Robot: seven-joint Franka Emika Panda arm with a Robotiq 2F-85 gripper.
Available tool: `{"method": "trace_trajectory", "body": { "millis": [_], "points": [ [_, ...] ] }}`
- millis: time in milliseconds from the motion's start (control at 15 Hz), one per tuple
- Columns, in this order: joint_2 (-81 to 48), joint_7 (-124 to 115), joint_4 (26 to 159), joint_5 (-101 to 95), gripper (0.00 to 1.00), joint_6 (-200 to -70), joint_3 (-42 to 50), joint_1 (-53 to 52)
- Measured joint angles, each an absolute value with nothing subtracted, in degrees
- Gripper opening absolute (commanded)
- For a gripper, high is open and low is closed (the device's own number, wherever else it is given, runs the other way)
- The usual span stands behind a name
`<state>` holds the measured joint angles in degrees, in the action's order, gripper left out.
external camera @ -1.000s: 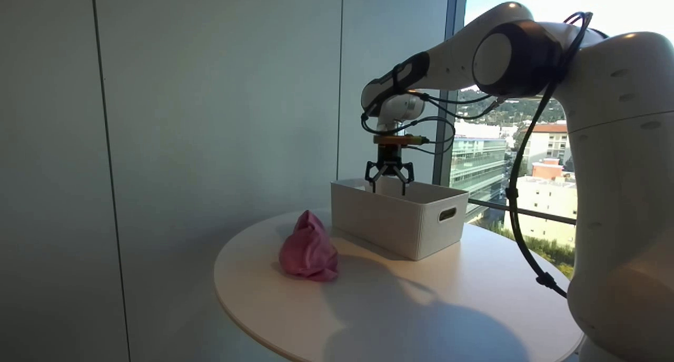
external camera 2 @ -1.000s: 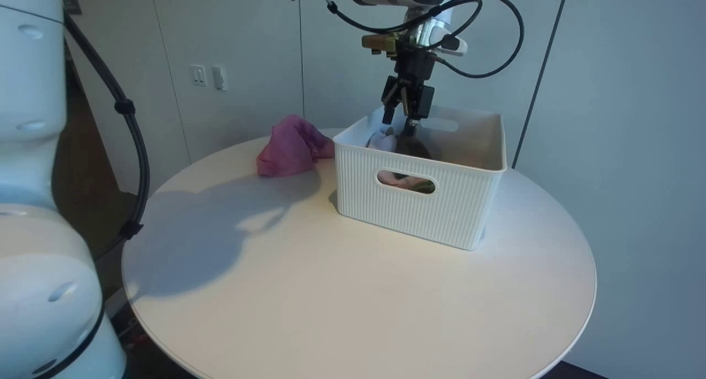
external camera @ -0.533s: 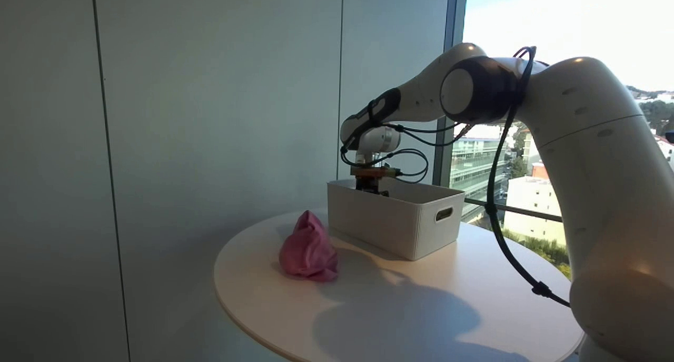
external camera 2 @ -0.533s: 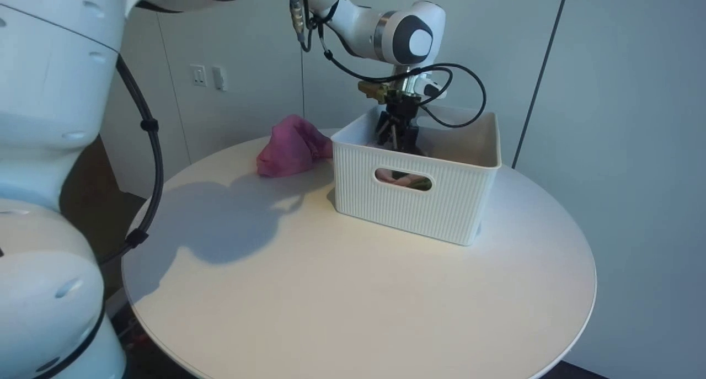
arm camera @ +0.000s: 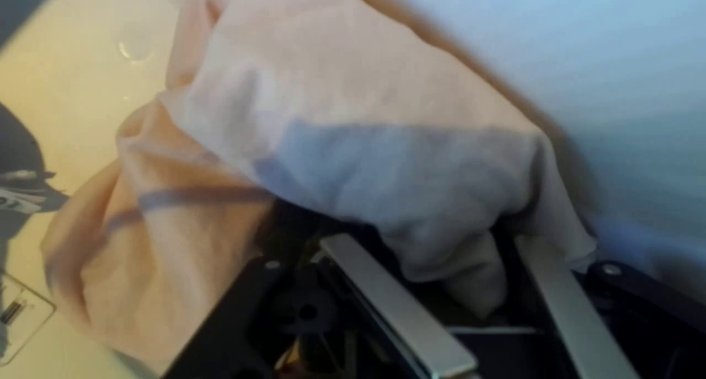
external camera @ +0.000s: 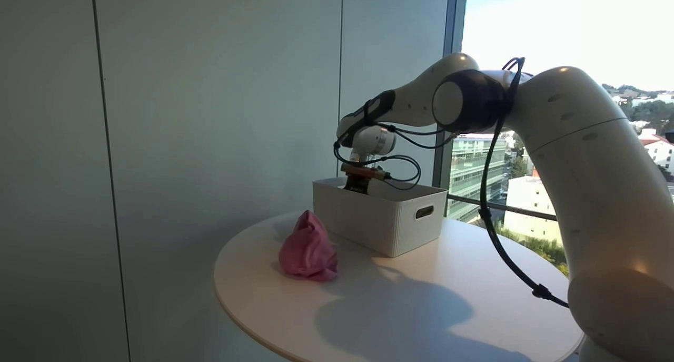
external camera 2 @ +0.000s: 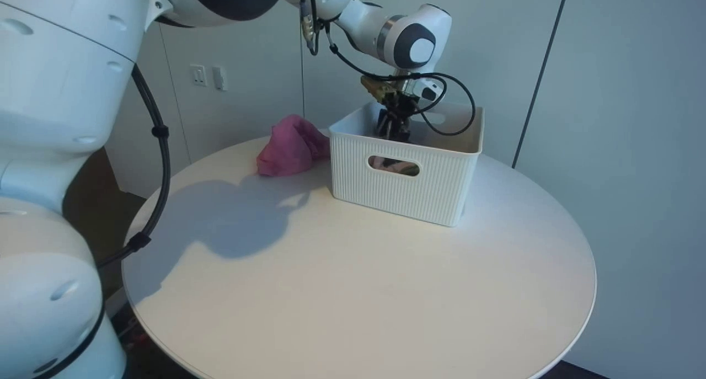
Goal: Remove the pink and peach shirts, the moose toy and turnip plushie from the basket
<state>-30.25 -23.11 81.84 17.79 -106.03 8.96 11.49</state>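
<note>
Shifted along the table [external camera 2: 353, 291] since the earlier frames, the basket [external camera: 358, 219] stood farther from the window [external camera: 505, 30], and the gripper [arm camera: 436, 268] had sunk deeper into it. Yet to be lifted out, the peach shirt [arm camera: 331, 119] lay bunched inside, just beside a wall [arm camera: 634, 92]; the pink shirt [external camera: 308, 248], 1 of the 4 named items, sat crumpled outside on the table. Thin and limp by its look, the peach shirt would likely weigh little, give under the touch and survive a firm squeeze, though a shallow pinch could slide off or leave loose cloth dragging other contents along. The thick fold drooping between the 2 fingers [arm camera: 398, 307] looked the best place to take hold, low in the bunch, for a straight lift. Those fingers stood apart on either side of that fold, but cloth hid their tips; whether they had clamped it could not be told. The moose and turnip could not be made out, though patches of peach and green showed through the handle hole [external camera 2: 394, 165]. In an exterior view the arm [external camera: 412, 105] arched high, sloped down toward the basket and pointed its wrist [external camera: 373, 140] into it, leaning slightly from upright.
</note>
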Motion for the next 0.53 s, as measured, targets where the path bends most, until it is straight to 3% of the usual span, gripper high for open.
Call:
{"method": "trace_trajectory", "body": {
  "millis": [133, 200, 533],
  "points": [
    [-29.9, -23.1, 81.6, 17.6, 0.02, -107.0, 9.1, 11.5],
    [-28.9, -23.1, 81.6, 17.0, 0.0, -107.2, 9.4, 11.4],
    [-17.6, -24.2, 84.1, 7.0, 0.03, -110.1, 11.5, 9.7]
  ]
}}
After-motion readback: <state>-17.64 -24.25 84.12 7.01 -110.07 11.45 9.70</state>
